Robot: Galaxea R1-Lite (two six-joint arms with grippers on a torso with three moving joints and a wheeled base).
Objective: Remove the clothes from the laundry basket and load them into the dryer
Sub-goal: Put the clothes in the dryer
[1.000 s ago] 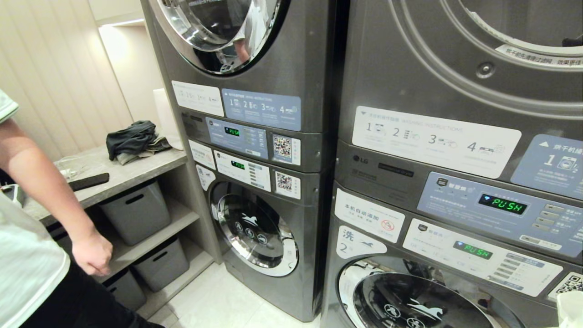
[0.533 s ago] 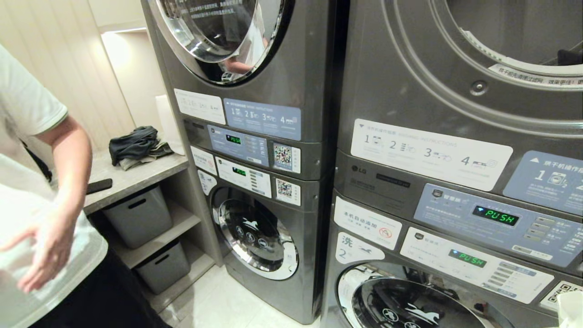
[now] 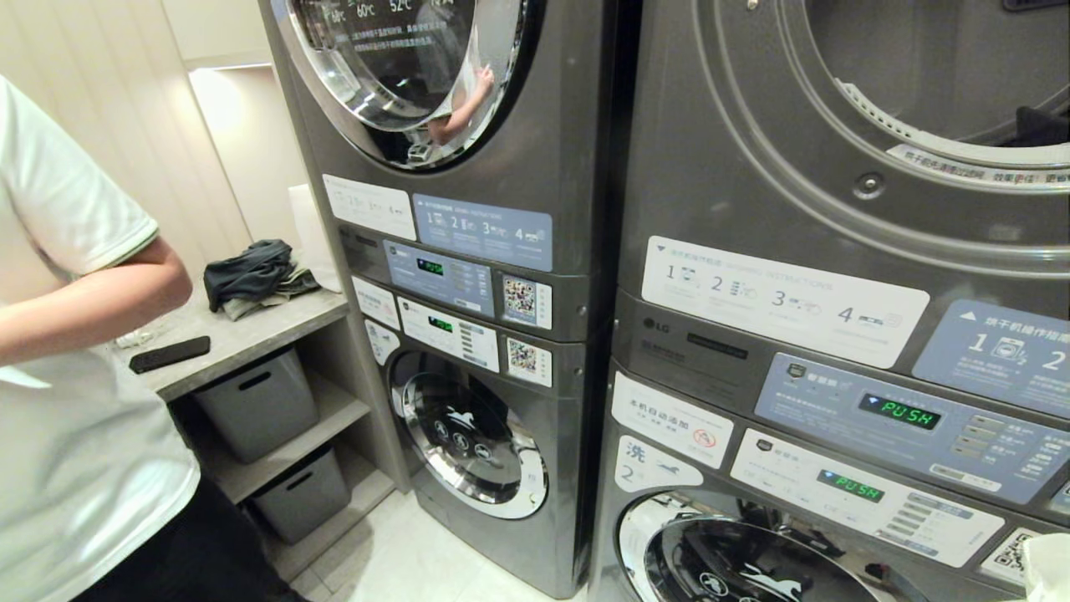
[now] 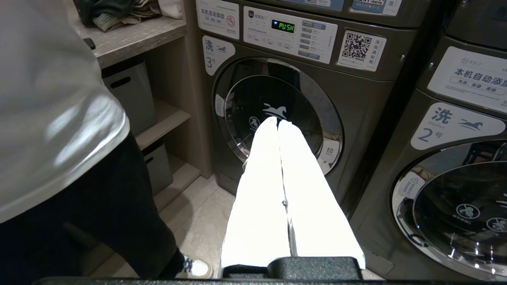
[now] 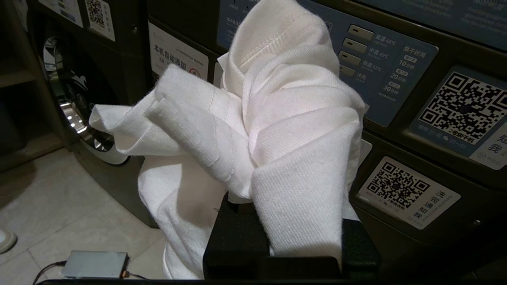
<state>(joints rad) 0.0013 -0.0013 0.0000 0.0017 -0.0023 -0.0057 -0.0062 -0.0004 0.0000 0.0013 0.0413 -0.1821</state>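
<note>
A white garment [image 5: 293, 91] is bunched over my right gripper [image 5: 277, 130], which is shut on it in front of the right-hand machine's control panel. The cloth hides the fingers. A corner of the garment [image 3: 1049, 568] shows at the head view's lower right. The dryer [image 3: 919, 100] is the upper right machine; its round opening is uncovered, with a dark cloth [image 3: 1041, 125] lying inside. My left gripper [image 4: 277, 122] is shut and empty, its white fingers pressed together and pointing at the lower left washer's door [image 4: 277, 114]. The laundry basket is out of view.
A person in a white shirt [image 3: 67, 418] stands close on the left, one shoe [image 4: 194, 267] near my left arm. A counter [image 3: 242, 322] holds dark clothes [image 3: 251, 272] and a phone [image 3: 170, 354], with grey bins [image 3: 251, 401] beneath. A small grey box [image 5: 95, 264] with a cable lies on the floor.
The whole head view has slid downward as the camera rose, showing more of the dryer opening. The person has raised the hanging arm and bent it across the body.
</note>
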